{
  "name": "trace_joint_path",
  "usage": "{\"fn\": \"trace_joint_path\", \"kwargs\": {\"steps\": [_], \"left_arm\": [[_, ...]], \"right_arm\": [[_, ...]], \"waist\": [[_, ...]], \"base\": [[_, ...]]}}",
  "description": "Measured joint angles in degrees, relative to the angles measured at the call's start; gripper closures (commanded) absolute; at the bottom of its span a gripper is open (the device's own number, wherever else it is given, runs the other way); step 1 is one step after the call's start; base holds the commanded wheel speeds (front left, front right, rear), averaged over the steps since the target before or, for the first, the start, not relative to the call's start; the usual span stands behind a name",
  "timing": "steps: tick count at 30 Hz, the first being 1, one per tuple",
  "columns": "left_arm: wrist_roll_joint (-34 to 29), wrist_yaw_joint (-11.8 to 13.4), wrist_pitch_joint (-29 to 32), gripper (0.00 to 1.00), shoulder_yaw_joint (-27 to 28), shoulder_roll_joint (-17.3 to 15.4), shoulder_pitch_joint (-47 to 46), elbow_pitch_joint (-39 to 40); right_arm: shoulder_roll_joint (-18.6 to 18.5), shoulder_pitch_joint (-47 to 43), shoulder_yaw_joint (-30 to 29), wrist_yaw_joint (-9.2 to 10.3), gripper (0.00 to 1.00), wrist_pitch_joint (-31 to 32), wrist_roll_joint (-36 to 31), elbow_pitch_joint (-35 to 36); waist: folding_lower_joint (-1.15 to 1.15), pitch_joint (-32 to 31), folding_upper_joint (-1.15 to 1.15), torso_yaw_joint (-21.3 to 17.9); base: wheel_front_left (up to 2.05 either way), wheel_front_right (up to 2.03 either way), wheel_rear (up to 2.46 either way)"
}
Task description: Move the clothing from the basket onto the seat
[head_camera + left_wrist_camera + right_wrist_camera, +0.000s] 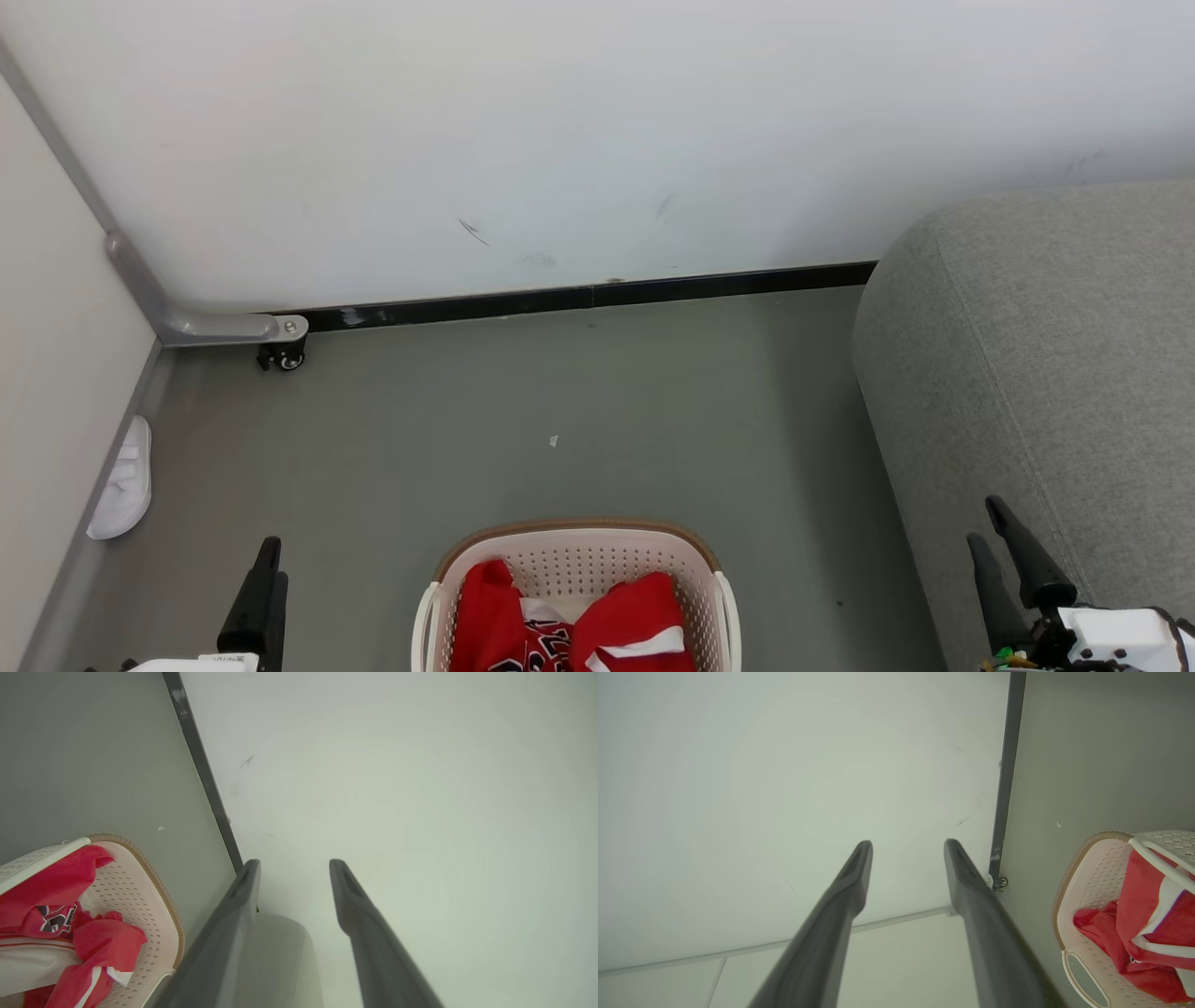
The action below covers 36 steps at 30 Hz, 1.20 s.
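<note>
The cream perforated basket (579, 560) with a brown rim stands on the floor at the bottom middle of the head view. Inside lie the red jersey (499, 611) with black lettering and the red shorts (639, 611) with a white stripe. The grey seat (1046, 373) fills the right side. My left gripper (266, 574) rests left of the basket and my right gripper (985, 523) stands in front of the seat. Both are open and empty, as the left wrist view (292, 864) and the right wrist view (908, 843) show. The basket (156, 886) and clothing (56, 882) also appear there.
A white slipper (126, 481) lies by the left wall. A small caster wheel (283, 357) under a grey bar sits in the far left corner. A white wall with a black baseboard (597, 297) closes the back. Grey floor (560, 401) stretches between basket and wall.
</note>
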<state>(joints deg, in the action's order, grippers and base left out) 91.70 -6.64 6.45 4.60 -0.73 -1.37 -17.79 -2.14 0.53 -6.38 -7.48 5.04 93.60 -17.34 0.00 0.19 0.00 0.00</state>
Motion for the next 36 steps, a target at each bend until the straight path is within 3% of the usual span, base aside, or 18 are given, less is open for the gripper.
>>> {"fn": "trace_joint_path", "kwargs": {"steps": [17,24,36], "left_arm": [[-1.74,0.0,-2.55,0.0,-0.16,0.08,-0.08,2.1],[-2.8,0.0,-3.59,0.0,-0.78,-0.27,-0.52,3.05],[-8.51,-0.04,-6.72,0.0,-2.37,-2.33,-0.63,5.16]], "right_arm": [[0.03,0.03,0.88,0.0,0.0,-2.11,-0.57,2.25],[0.02,0.99,1.72,0.0,0.0,-3.15,-1.89,3.49],[-1.7,1.78,3.91,0.0,0.0,-6.14,-7.76,5.72]], "waist": [[0.04,0.15,0.0,0.01],[0.23,0.13,0.0,-0.03],[0.83,-0.1,0.0,-0.01]], "base": [[0.0,0.0,0.0],[0.0,0.0,0.0],[0.0,0.0,0.0]]}}
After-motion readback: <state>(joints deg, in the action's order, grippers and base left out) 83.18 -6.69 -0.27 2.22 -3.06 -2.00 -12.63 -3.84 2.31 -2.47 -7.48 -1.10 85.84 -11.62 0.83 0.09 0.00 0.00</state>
